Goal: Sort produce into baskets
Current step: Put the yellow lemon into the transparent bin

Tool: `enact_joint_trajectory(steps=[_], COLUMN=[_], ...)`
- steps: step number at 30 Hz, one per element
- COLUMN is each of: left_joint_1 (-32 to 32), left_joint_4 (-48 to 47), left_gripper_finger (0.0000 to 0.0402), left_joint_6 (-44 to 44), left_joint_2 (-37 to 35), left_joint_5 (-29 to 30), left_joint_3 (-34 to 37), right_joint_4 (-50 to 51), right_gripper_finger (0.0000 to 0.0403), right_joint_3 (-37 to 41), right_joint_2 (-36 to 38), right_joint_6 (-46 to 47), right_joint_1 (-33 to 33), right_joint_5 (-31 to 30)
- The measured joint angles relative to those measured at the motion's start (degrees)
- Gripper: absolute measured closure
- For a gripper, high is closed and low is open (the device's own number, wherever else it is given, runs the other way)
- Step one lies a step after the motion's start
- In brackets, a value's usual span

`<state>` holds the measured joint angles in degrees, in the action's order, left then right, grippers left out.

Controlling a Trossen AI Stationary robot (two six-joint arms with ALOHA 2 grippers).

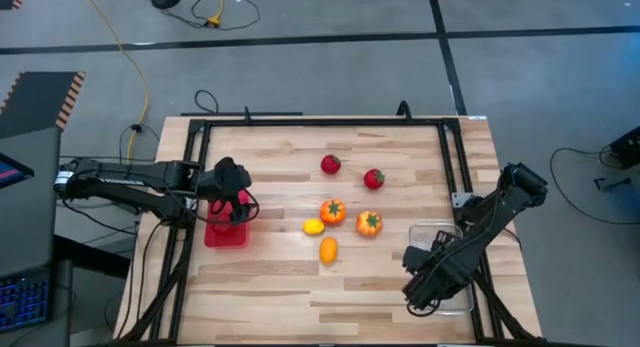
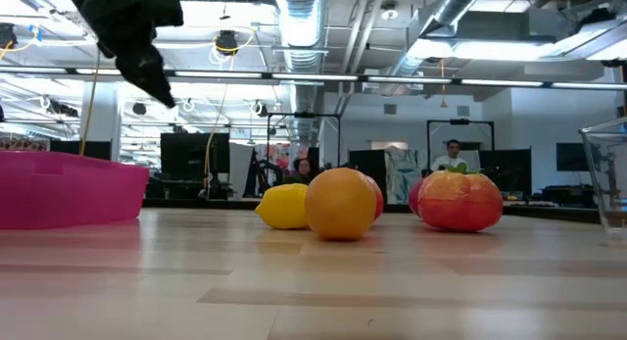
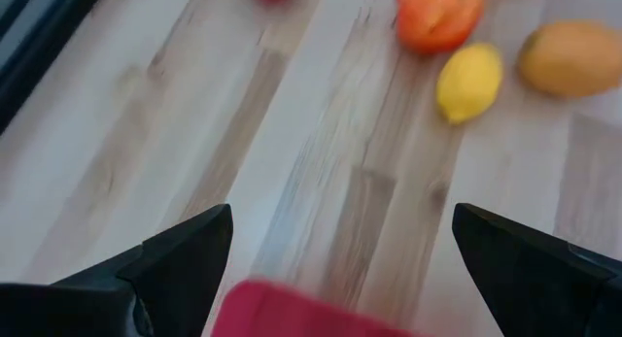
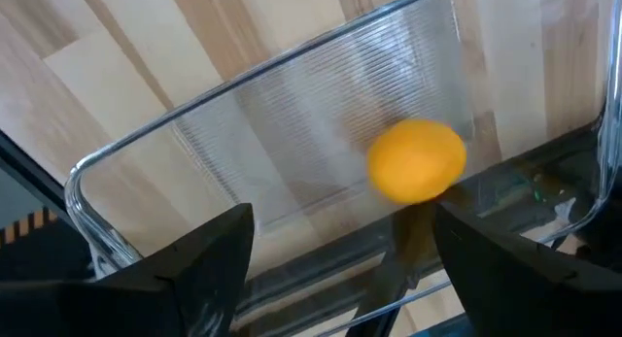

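My left gripper point(image 1: 238, 203) is open and empty above the small red bin point(image 1: 224, 233); the bin's rim point(image 3: 292, 316) shows between its fingers. My right gripper point(image 1: 416, 275) is open above the clear bin point(image 1: 446, 237). A yellow-orange oval point(image 4: 416, 160) shows within the bin's outline, below the open fingers. On the table's middle lie two red pieces point(image 1: 330, 164) point(image 1: 373, 178), two orange tomatoes with green tops point(image 1: 332, 211) point(image 1: 369, 223), a yellow lemon point(image 1: 314, 226) and an orange oval point(image 1: 328, 250).
The table has a black frame along its edges point(image 1: 190, 167). The red bin stands by the left rail, the clear bin by the right rail near the front. Bare wood lies between the produce and the table's near edge point(image 1: 330, 297).
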<state>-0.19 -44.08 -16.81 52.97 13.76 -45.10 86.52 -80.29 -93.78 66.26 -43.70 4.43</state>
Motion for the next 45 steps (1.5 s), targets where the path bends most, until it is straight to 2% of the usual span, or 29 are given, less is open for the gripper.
enact_joint_trajectory(steps=[6,13,21,27,38,45], left_joint_1=[0.0,0.0,-2.1,-3.6,-4.0,-3.9], left_joint_4=[10.3,18.6,26.1,31.6,42.8,46.8], left_gripper_finger=[0.0024,0.0024,0.0024,0.0024,0.0024,0.0024], left_joint_6=[4.3,7.8,11.4,12.2,14.1,14.2], left_joint_2=[2.4,9.9,18.9,25.4,37.9,42.0], left_joint_5=[-3.0,-6.2,-9.5,-9.5,-9.5,-8.9], left_joint_3=[0.0,0.0,0.0,0.0,0.0,0.0], right_joint_4=[0.0,-0.1,-1.8,-10.4,-33.4,-40.2], right_gripper_finger=[0.006,0.006,0.006,0.006,0.006,0.006], right_joint_3=[0.0,-0.1,-0.1,-0.1,-0.1,-0.1], right_joint_2=[0.0,0.0,0.0,0.0,0.0,0.0], right_joint_6=[-3.2,-5.4,-14.6,-21.9,-31.0,-33.8], right_joint_1=[1.2,4.5,8.9,12.7,18.0,20.0], right_joint_5=[0.0,-0.2,-6.0,-6.3,-6.3,-6.3])
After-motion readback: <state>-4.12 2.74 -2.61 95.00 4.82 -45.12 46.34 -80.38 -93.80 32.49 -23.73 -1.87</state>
